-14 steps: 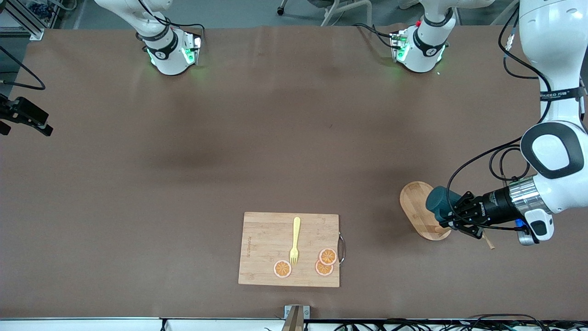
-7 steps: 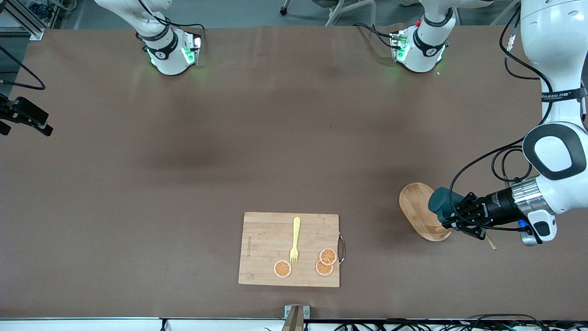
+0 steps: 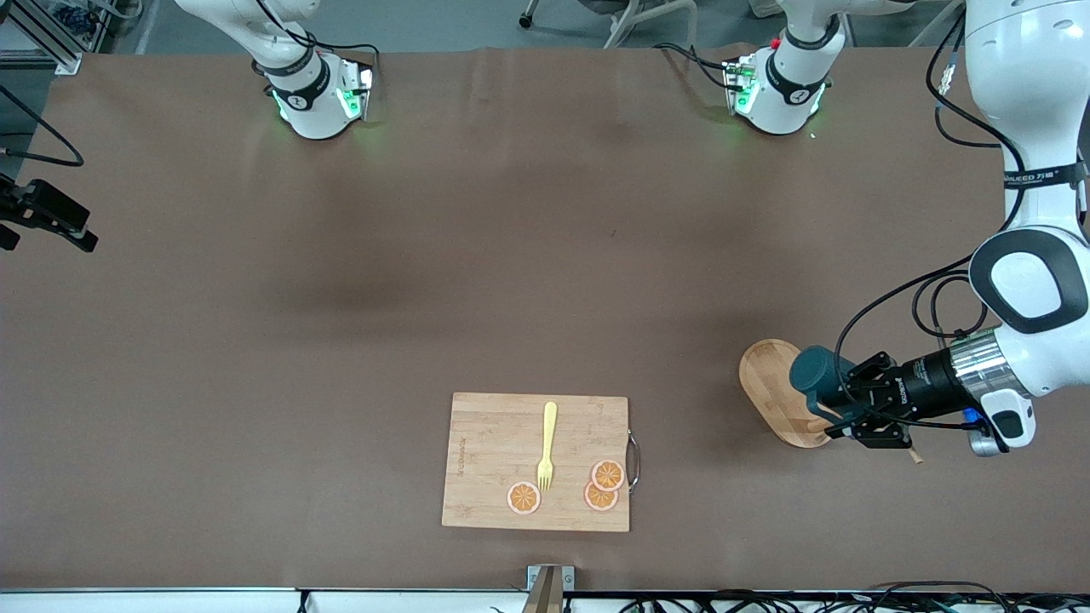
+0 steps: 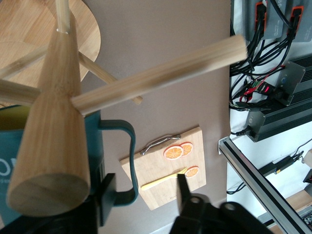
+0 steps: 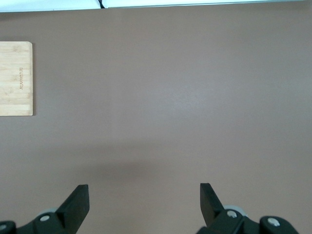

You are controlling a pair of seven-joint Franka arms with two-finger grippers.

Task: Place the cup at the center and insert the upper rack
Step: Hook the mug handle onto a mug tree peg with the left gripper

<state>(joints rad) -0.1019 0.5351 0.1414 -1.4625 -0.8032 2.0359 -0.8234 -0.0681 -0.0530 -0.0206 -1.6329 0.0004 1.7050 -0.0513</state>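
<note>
Brown matting covers the whole table, with both arm bases along the top of the front view. On that view's clock face, the upper rack (image 3: 779, 392) sits at about four o'clock, at the left arm's end of the table, its oval base flat and its post pointing up toward the camera. The cup (image 3: 816, 371) hangs tipped upside down on the rack, its closed bottom up toward the camera and its mouth down toward the base, so its long axis is not level. The left gripper (image 3: 856, 407) meets it from the three o'clock side. In the left wrist view the fingers (image 4: 106, 204) stand parted, one on each side of the cup's handle (image 4: 127, 165), and no pinch on it shows; the cup seems to rest on a peg (image 4: 161, 74). The right gripper (image 5: 145, 201), spread wide and holding nothing, waits over bare mat. I judge the left arm far the nearer. A cutting board (image 3: 536, 462) with a fork (image 3: 547, 444) lies at six o'clock.
</note>
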